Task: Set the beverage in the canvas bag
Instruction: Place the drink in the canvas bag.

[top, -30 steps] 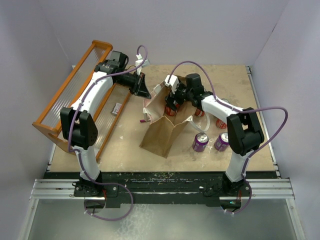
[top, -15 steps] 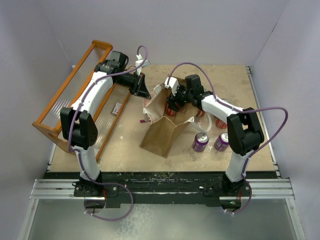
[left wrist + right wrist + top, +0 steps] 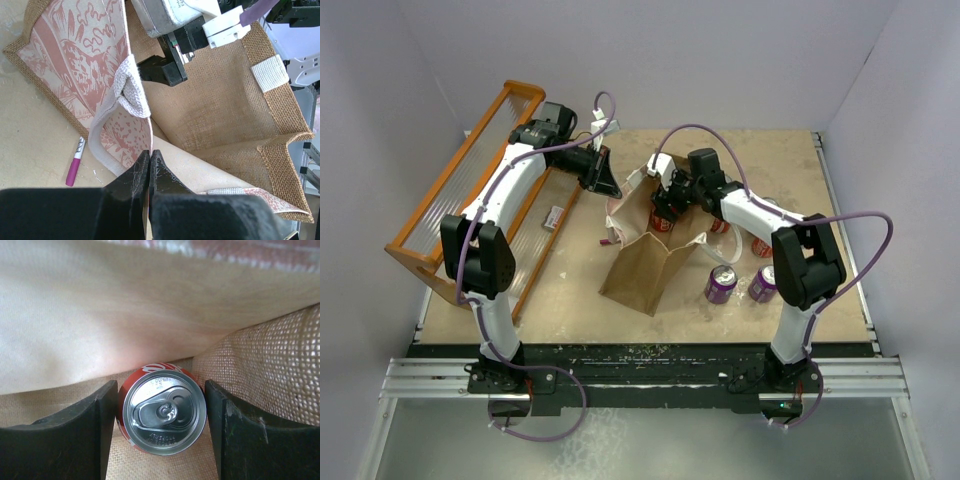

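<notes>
Your right gripper clamps the red can inside the canvas bag. Left gripper is pinched tight on the bag rim. Purple cans sit toward the right edge.

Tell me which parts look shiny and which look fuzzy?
Right wrist view: the red can has a sharp silver lid that catches the light, while the canvas bag wall behind is soft and pale; left wrist view: the left fingers are a blurry black blob, but the bag's weave is crisp; top view: even light, faint shadows.
</notes>
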Available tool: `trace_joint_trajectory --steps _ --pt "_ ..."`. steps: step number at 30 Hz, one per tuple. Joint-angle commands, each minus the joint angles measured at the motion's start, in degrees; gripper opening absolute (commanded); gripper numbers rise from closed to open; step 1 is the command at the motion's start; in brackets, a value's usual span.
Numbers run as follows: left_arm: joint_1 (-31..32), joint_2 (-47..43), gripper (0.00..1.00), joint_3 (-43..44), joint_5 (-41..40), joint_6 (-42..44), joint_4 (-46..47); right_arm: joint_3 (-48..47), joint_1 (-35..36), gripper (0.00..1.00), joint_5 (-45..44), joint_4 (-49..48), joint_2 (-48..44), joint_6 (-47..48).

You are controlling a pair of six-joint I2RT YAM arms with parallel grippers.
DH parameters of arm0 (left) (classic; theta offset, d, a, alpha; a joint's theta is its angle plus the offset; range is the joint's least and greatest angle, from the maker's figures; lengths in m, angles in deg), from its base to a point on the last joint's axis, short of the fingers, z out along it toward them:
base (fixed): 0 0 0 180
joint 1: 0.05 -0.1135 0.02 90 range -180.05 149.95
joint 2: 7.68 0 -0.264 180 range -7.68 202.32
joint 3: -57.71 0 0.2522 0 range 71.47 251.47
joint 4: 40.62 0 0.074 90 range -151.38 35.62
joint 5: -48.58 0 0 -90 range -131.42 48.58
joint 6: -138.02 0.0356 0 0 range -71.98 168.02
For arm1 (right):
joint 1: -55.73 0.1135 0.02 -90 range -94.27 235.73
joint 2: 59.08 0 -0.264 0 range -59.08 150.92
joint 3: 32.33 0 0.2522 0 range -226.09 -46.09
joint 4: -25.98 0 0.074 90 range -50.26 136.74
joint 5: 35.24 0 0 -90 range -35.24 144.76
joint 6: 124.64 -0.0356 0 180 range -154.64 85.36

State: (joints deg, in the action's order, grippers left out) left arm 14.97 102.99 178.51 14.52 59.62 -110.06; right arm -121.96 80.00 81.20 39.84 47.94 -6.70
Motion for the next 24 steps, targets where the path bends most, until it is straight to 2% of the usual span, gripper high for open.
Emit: trace_joint_trajectory --steps 1,6,14,18,24 --pt "0.2 -1.7 0.00 0.2 -0.5 1.6 -0.8 -4.1 0.9 0.21 0.8 -4.4 0.6 -2.3" --pt "0.3 -1.8 0.00 0.2 -0.8 1.9 -1.0 -2.6 1.5 0.15 2.0 -7.9 -0.8 -2.6" --pt "0.4 -1.8 0.00 0.2 -0.9 2.2 -1.1 -0.3 1.6 0.12 3.6 -9.9 -1.6 -2.1" --pt "0.4 -1.7 0.00 0.2 -0.9 2.1 -1.1 2.5 1.9 0.10 4.2 -14.8 -3.3 -2.1" --pt "0.4 -1.8 0.00 0.3 -1.0 2.4 -1.1 4.1 1.9 0.10 3.6 -12.9 -2.4 1.1"
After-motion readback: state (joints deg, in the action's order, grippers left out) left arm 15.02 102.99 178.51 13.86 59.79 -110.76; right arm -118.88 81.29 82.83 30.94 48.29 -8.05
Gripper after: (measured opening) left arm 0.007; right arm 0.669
